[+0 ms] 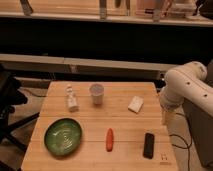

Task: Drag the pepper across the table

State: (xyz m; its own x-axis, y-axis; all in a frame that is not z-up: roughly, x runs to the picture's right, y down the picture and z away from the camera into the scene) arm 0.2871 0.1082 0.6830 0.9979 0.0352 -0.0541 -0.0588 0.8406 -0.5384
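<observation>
- Tool (164,118): taken to be the pale narrow end hanging under the white arm (184,86), at the right edge of the worktop (52,109). How far open it is I cannot tell. It holds nothing that shows.
- Pepper (109,139): well left of the tool and nearer the front edge, lying flat with its long axis running front to back. Nothing touches it.
- Phone (148,145): between tool and pepper, near the front right corner.
- White block (135,104): just left of the tool, further back than the pepper.
- Cup (96,93), bottle (72,98), green bowl (63,136): all beyond the pepper from the tool, well apart from it.
- Step in hand, as judged: the reach has not begun.
- Advice:
  - Come down over the pepper's middle, passing above the phone.
  - Press lightly and pull along the bare strip between bowl and phone.
  - A round pepper may roll out from under a push across its length.
- Surface: pale wooden planks, smooth, with a small logo (164,159) at the front right corner.
- Room: dim, with long shelves behind, a dark chair (7,100) far left and a cable (183,141) on the floor at right.
</observation>
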